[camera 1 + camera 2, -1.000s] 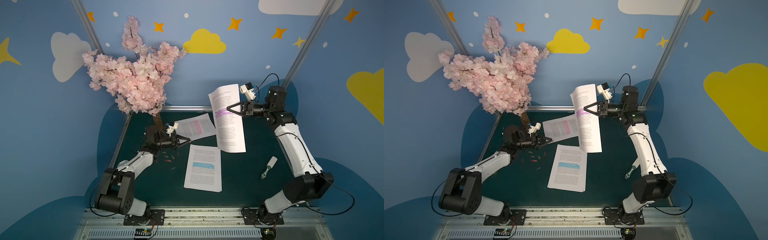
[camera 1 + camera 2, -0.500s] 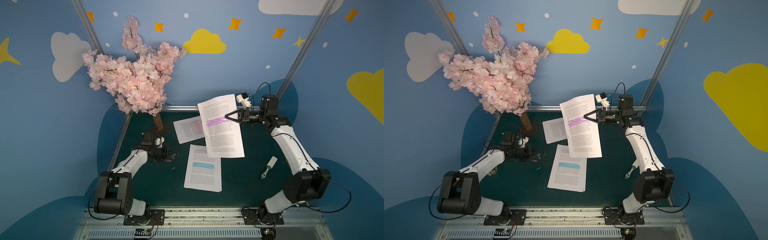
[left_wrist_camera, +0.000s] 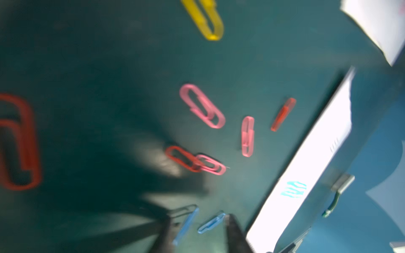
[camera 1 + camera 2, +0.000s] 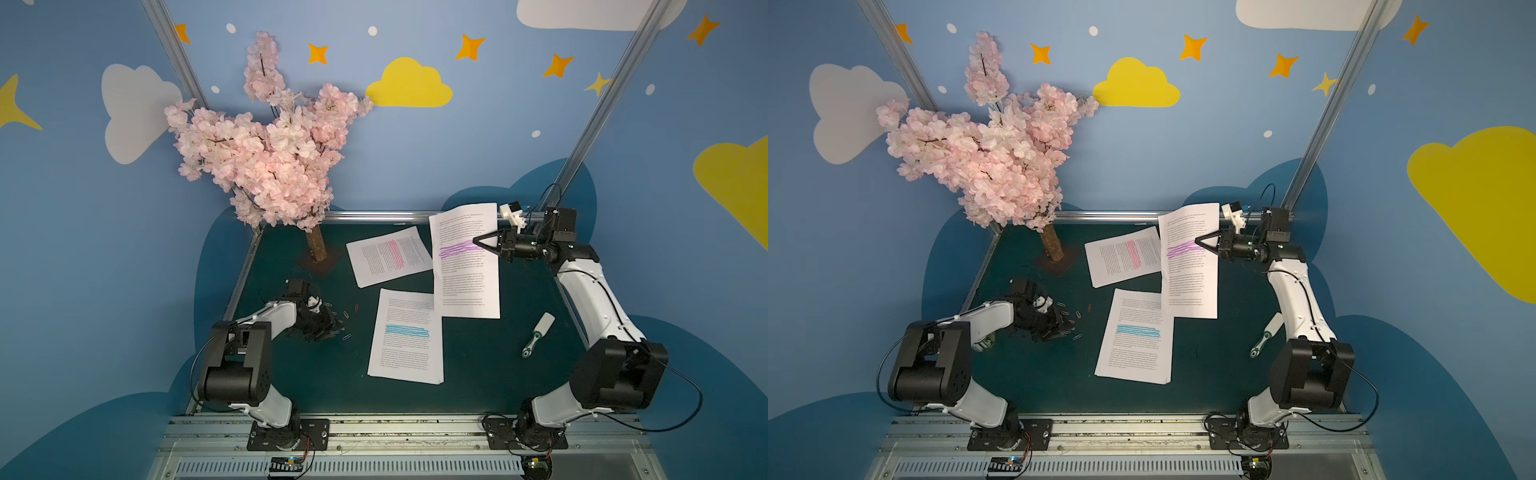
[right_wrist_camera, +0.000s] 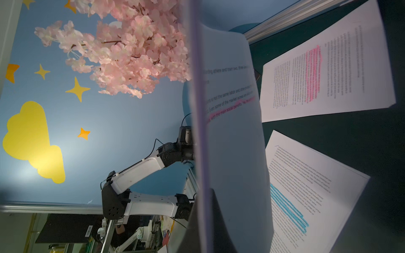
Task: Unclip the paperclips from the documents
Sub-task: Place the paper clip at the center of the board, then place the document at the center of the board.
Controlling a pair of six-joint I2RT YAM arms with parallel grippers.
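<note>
Left wrist view gives the closest look at the loose paperclips [image 3: 201, 106]. Pink, red, blue and one yellow clip lie scattered on the dark green mat [image 3: 109, 65]. The left gripper [image 3: 198, 216] stands low over them with its jaws apart and grips nothing. One blue clip [image 3: 211, 223] lies just beside a fingertip [image 3: 230, 221].

In a top view, the right gripper [image 4: 478, 243] is closed on the side edge of the purple-band document [image 4: 465, 286] and holds it raised at the back right of the mat. The lower corner of this document appears over the blue-band document [image 4: 405, 336]; it is not clear whether they touch. The pink-band document [image 4: 388, 255] lies flat near the back.

Several things can probably go wrong from here:
- The raised stack is pinched at one edge only. If no clip binds it, the thin sheets may slide apart or fall out when the arm moves. The pictures do not show whether a clip is on it.
- If the hanging corner drags, it can push the blue-band document out of its place.
- The open left fingers are very near the clips, so a sideways move can sweep them away or push them under the paper, where they are hard to find.
- Two clips, one red and one pink, lie hooked or crossed together and may come up as one.
</note>
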